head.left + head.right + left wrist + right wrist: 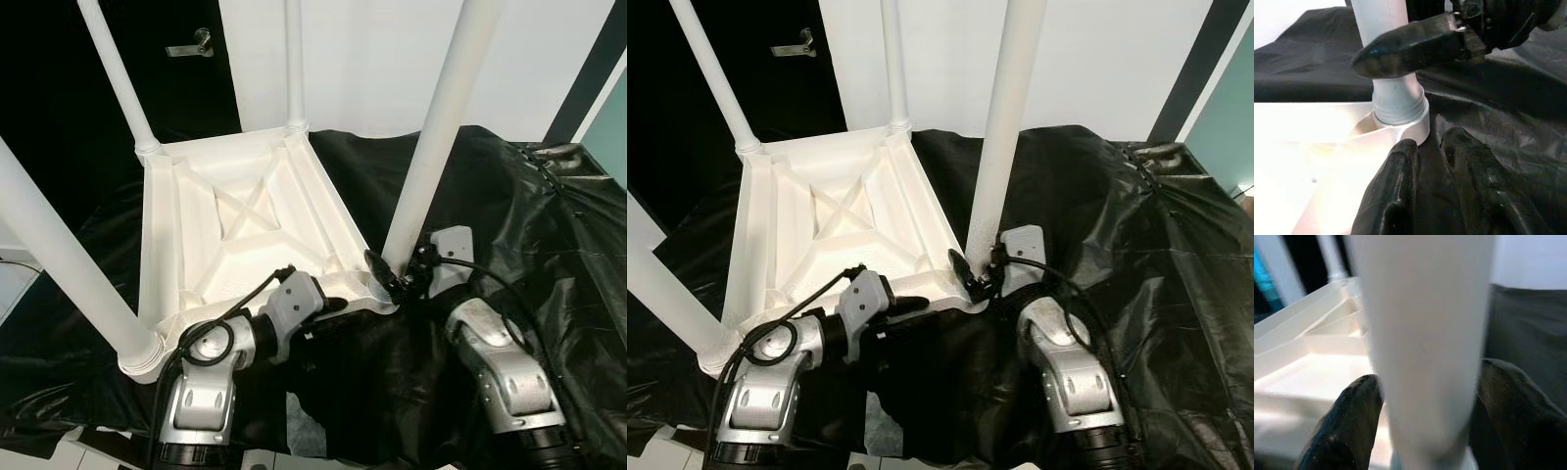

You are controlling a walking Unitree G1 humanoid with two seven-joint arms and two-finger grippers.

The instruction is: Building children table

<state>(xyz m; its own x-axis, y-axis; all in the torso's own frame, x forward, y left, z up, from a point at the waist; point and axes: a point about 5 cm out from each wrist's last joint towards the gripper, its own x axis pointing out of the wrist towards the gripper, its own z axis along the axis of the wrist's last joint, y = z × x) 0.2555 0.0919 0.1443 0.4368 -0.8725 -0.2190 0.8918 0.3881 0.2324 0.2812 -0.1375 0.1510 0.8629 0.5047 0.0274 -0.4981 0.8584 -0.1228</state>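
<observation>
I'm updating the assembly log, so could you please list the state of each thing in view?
Table top: upside down on the black sheet, all four legs standing in corner sockets.
Near right leg: upright, seated in its socket.
Right pincer: shut on the near right leg's base.
Left pincer: slightly open, empty, at the table top's near edge.
</observation>
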